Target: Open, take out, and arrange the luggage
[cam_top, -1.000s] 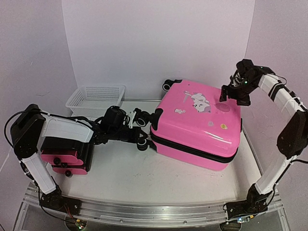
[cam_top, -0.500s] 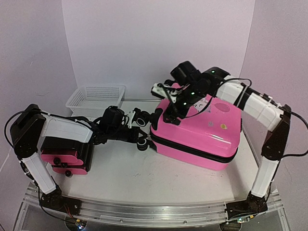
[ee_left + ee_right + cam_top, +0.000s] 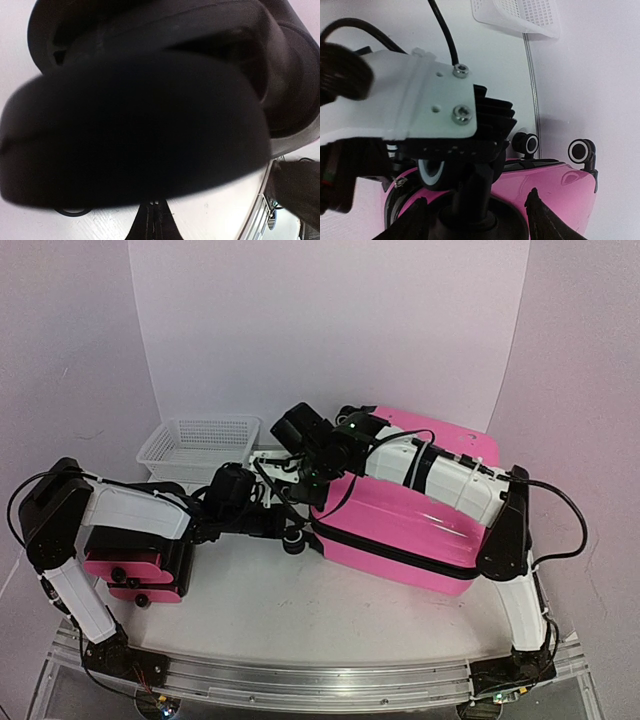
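Observation:
The luggage (image 3: 400,510), a glossy pink hard-shell suitcase, lies flat at the right with its black wheels pointing left. My right arm reaches across its lid to that wheel end. My right gripper (image 3: 285,478) (image 3: 479,217) is open, one finger on each side of the black stem of a caster wheel (image 3: 431,172) on the pink shell (image 3: 555,185). My left gripper (image 3: 278,522) (image 3: 154,222) is shut at the lower wheel (image 3: 294,538). That black wheel (image 3: 140,125) fills its wrist view, and nothing shows between the closed fingers.
A white mesh basket (image 3: 200,445) (image 3: 520,15) stands at the back left by the wall. A smaller pink and black case (image 3: 130,568) lies under my left arm's elbow. Two more wheels (image 3: 529,144) stick out at the suitcase's far corner. My left wrist's white plate (image 3: 420,100) is right by my right fingers.
My right arm swung from the suitcase's far right corner across the lid to its wheel end, and its jaws narrowed. The left arm stayed put.

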Tool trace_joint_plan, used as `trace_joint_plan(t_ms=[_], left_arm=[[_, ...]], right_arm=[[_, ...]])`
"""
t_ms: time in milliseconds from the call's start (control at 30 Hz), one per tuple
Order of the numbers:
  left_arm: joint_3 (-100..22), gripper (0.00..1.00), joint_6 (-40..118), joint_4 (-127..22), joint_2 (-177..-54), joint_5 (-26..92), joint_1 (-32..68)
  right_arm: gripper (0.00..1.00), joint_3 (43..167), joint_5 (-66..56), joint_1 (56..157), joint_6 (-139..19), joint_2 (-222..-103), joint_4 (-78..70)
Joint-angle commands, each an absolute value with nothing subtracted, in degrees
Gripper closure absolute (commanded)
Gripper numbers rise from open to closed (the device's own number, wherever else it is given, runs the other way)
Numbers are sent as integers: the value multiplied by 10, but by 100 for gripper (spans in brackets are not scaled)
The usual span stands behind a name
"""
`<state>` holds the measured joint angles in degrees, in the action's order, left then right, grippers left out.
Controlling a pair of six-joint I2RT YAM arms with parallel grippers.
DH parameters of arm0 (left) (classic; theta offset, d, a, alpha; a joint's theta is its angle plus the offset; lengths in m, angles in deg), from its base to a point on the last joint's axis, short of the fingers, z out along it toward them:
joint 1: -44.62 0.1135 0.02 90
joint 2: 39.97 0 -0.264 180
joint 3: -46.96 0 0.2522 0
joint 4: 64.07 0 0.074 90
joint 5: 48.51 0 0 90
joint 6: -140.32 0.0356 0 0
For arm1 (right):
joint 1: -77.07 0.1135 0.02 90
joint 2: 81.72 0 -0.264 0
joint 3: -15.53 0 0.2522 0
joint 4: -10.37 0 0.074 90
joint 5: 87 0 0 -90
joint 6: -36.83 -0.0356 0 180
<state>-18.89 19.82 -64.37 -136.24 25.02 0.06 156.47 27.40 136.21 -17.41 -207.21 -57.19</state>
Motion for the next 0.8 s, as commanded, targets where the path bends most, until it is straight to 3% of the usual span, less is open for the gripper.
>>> trace_joint_plan(t_ms=[0, 167, 400, 767], left_arm=[[-174, 100, 183, -604, -1342, 262, 10], [-165, 100, 151, -632, -1350, 239, 24], [-155, 100, 106, -679, -1373, 184, 62], [-168, 100, 100, -693, -1414, 138, 96]], right_arm=[[35, 1576, 328, 1357, -148, -2102, -525], [24, 1566, 320, 1350, -168, -2106, -523], [25, 1544, 302, 1325, -193, -2093, -512], [71, 1530, 264, 1313, -206, -2090, -528]])
